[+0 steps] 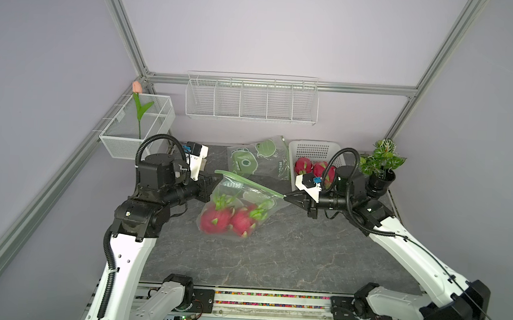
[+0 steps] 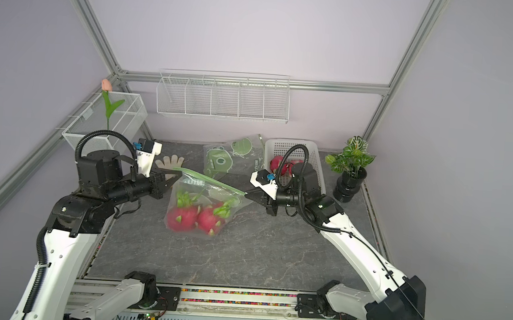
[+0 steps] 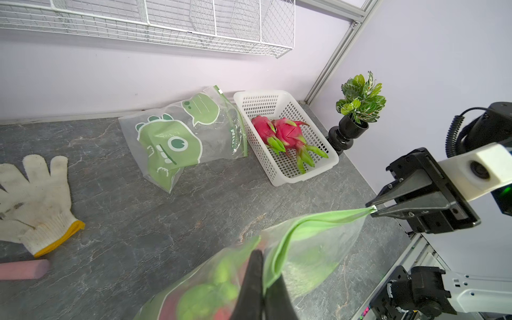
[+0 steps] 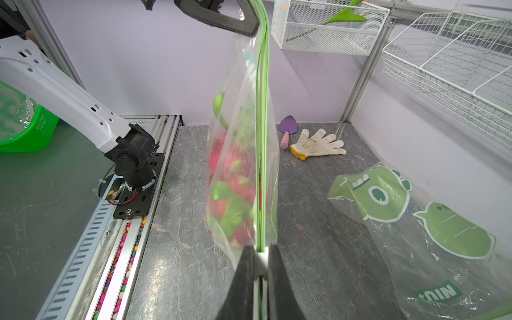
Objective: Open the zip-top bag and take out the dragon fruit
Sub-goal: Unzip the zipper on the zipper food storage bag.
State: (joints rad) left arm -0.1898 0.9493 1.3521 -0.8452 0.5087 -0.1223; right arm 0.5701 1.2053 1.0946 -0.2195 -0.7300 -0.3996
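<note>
- In both top views the zip-top bag [image 1: 239, 207] is stretched between the two arms, with its bottom hanging above the table [image 1: 273, 254]. Two dragon fruit [image 1: 218, 221] lie inside it, and two more sit in the white basket [image 1: 308, 147] behind. The left gripper [image 1: 213, 181] is pinched on one end of the green zip strip [image 1: 253, 185], and the right gripper [image 1: 285, 196] on the other end.
- Left wrist view: the left jaws are closed on the strip and the film below it. The film looks thin and slick, so I judge it may slide out once a pull begins, and the loaded bag would then sag.
- Right wrist view: the right jaws are clamped on the white slider [image 4: 260, 256], and the strip looks sealed along its length. The slider offers little to hold. A pull off the track's line could pop it free or merely drag the bag. A mouth opened while tilted could spill a fruit.
</note>
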